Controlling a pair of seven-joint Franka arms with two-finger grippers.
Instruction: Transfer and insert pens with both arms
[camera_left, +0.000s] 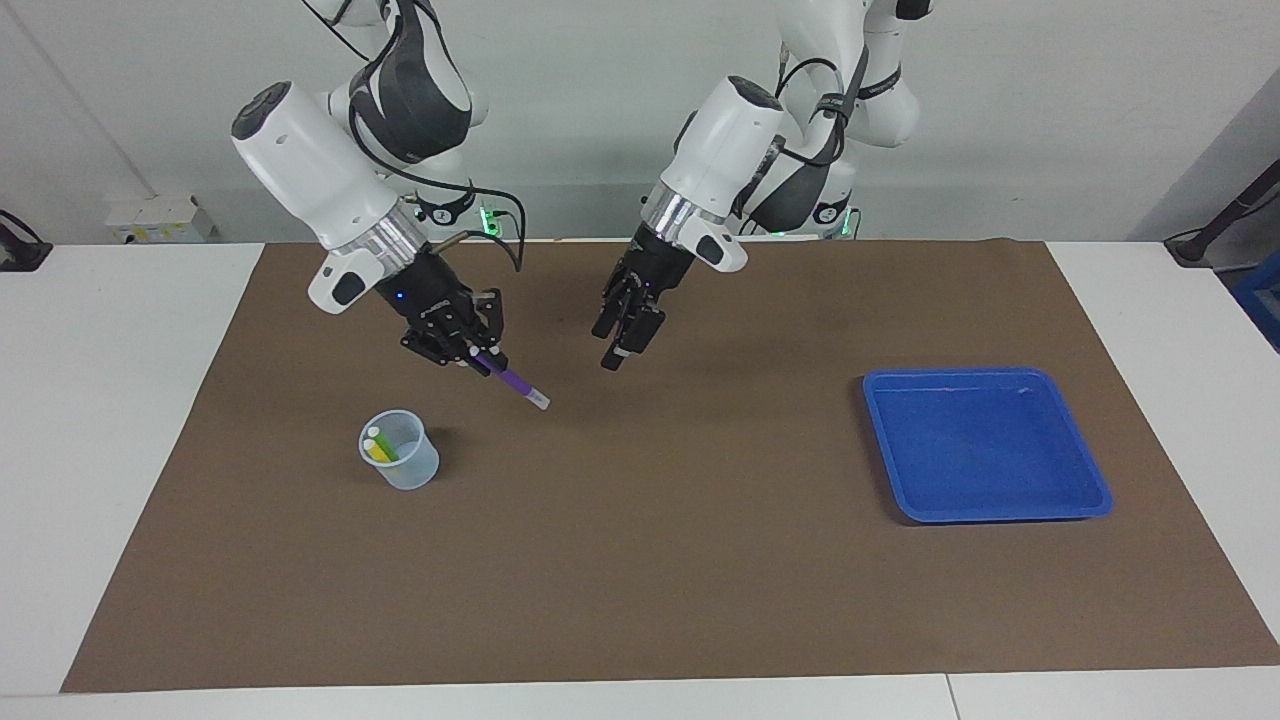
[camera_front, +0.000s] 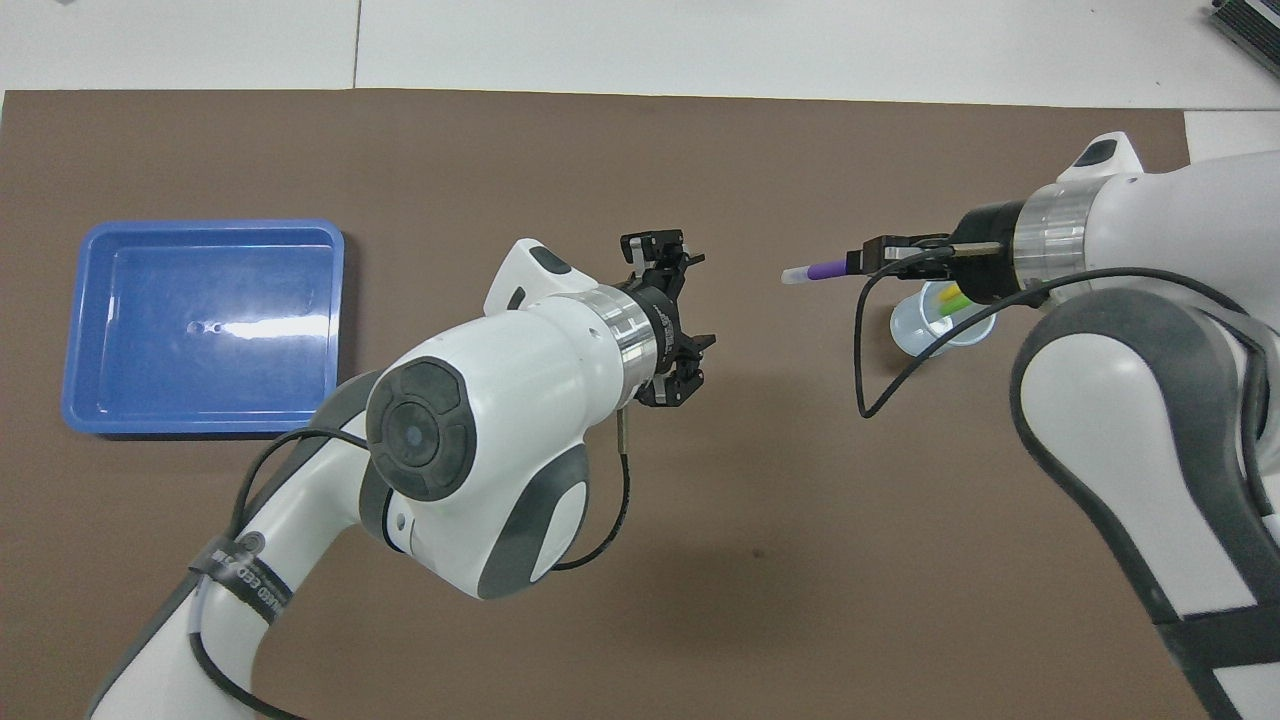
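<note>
Two pens (camera_left: 378, 447) stand in the cup (camera_left: 408, 468) toward my right arm's end; the tray (camera_left: 985, 443) toward my left's.

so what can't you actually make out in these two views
- Overhead view: part of the clear cup is covered by the right arm's wrist, so the yellow pen and green pen show only as slivers.
- Both views: the gripped end of the purple pen is hidden inside the right gripper.
- Facing view: both arm bases are cut off by the top edge.
</note>
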